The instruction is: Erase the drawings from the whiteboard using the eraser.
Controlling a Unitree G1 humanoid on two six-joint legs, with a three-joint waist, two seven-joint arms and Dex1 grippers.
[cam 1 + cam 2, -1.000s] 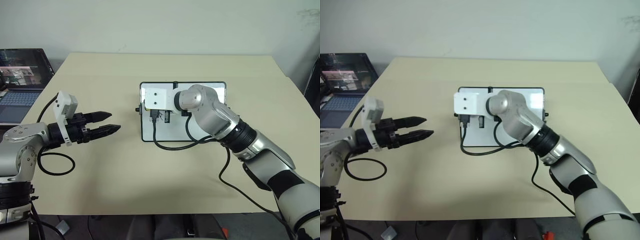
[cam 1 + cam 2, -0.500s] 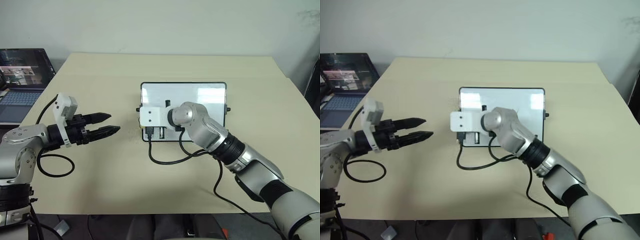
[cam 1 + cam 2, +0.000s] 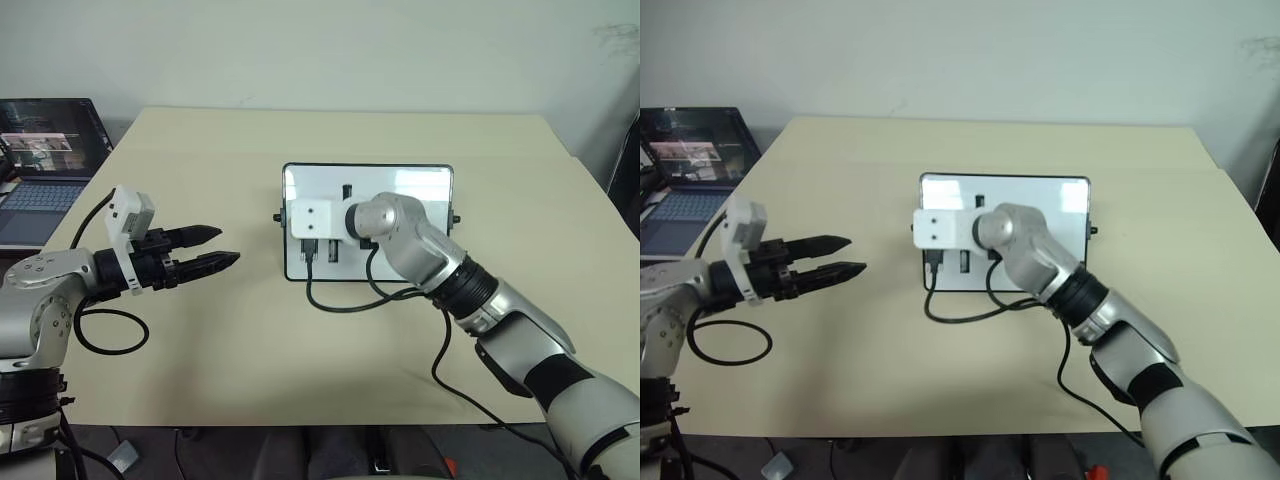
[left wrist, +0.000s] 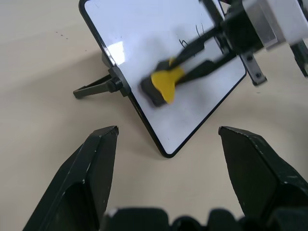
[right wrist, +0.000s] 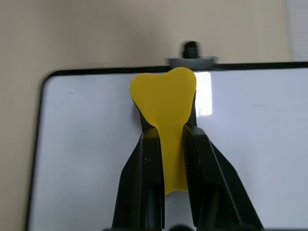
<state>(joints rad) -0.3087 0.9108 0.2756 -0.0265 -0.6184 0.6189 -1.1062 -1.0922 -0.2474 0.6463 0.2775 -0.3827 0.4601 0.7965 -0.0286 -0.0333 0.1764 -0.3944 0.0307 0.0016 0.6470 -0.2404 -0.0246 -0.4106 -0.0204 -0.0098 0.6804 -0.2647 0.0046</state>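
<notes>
Over mid-counter [image 3: 300, 380], the right end effector [image 4: 192, 62] is clenched on the eraser [image 5: 166, 103], pressing it against the whiteboard [image 3: 400, 185]. From the left wrist view, faint drawings [image 4: 185, 41] show beside the yellow block; head views hide them behind the arm. Left of the board, the left end effector [image 3: 215, 248] hovers, released, its 2 fingers apart. Bare counter lies around the board, and a laptop [image 3: 45, 150] sits at the far left edge.

Bare table [image 3: 200, 330] lies between the left gripper [image 3: 225, 246] and the whiteboard [image 3: 420, 185]; the right arm [image 3: 440, 265] and its cable [image 3: 345, 305] block the board's front.
</notes>
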